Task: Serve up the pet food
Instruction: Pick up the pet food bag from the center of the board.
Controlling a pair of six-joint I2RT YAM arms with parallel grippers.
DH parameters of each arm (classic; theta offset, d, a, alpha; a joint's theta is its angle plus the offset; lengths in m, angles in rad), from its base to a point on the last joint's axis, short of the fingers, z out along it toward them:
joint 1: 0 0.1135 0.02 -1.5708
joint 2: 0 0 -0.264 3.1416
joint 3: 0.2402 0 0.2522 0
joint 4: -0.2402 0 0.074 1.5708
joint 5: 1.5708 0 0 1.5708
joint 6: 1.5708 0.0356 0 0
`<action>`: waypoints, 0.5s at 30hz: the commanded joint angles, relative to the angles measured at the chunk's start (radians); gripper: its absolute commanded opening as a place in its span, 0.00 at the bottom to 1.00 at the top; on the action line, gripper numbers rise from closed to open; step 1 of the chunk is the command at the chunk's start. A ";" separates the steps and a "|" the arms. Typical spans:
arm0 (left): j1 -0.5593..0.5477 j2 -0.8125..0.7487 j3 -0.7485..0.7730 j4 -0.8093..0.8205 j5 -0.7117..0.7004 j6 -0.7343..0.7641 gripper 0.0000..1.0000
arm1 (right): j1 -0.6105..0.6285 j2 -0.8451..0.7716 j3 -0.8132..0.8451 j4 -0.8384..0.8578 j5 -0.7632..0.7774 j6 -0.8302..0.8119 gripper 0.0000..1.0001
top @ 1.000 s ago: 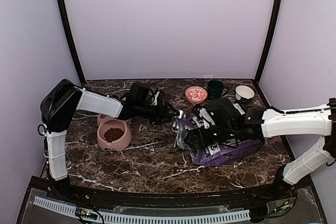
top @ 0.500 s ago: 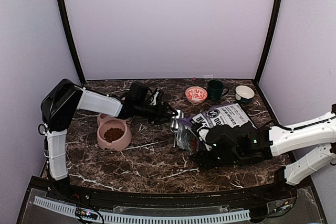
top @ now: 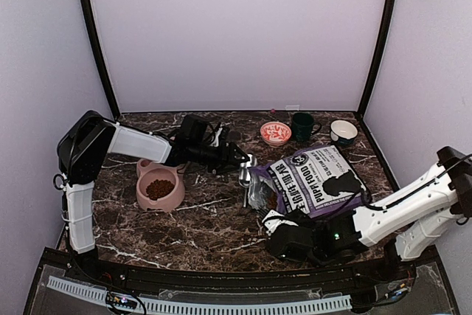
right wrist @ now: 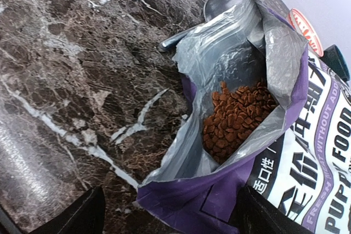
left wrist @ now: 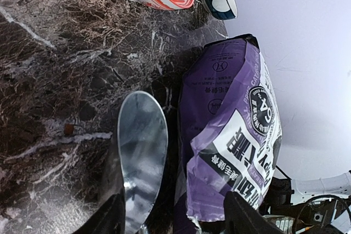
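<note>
**Left arm** (top: 140, 145): the upper link stands upright over its base. The white forearm is stretched level toward the bag (top: 317, 180), with the wrist rolled on its side. The left fingers (left wrist: 107, 220) are spread wide just left of the bag's mouth. The neck of a metal spoon (left wrist: 141, 141) passes between them, close to one finger and well off the other; contact cannot be told. The spoon's bowl is oval, smooth and polished.

**Further left of the bag, under that forearm:** a pink double bowl (top: 174, 200), matte with rounded walls. Its nearer compartment holds pet food (top: 159, 189), small reddish-brown pellets in a loose heap. The other compartment is mostly hidden by the arm.

**Bag:** it lies flat on the table (top: 214, 226), which is glossy dark brown marble pattern with white veins. The bag is purple-and-white film with black print and a crinkled silver foil lining. The mouth gapes open, facing left. More pet food is heaped inside the mouth against the foil.

**Behind the bag:** a red-and-white patterned bowl (top: 275, 133), a dark green mug (top: 302, 125) and a dark green cup (top: 343, 132) with a white inside stand in a row.

**Right arm** (top: 398, 206): the elbow is raised to the right of the bag. The white forearm slopes down and left along the bag's near edge and ends by its near-left corner. The right fingers (right wrist: 82, 212) are spread wide and low over the table, on the near side of the bag's mouth.
</note>
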 commanded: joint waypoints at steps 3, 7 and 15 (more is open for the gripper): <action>0.007 -0.012 0.007 -0.006 0.021 0.021 0.64 | 0.017 0.133 0.078 -0.036 0.234 0.023 0.81; 0.013 -0.014 0.001 0.002 0.027 0.016 0.64 | 0.017 0.250 0.143 -0.121 0.350 0.085 0.78; 0.017 -0.017 0.004 -0.003 0.032 0.018 0.63 | 0.013 0.442 0.280 -0.369 0.472 0.305 0.50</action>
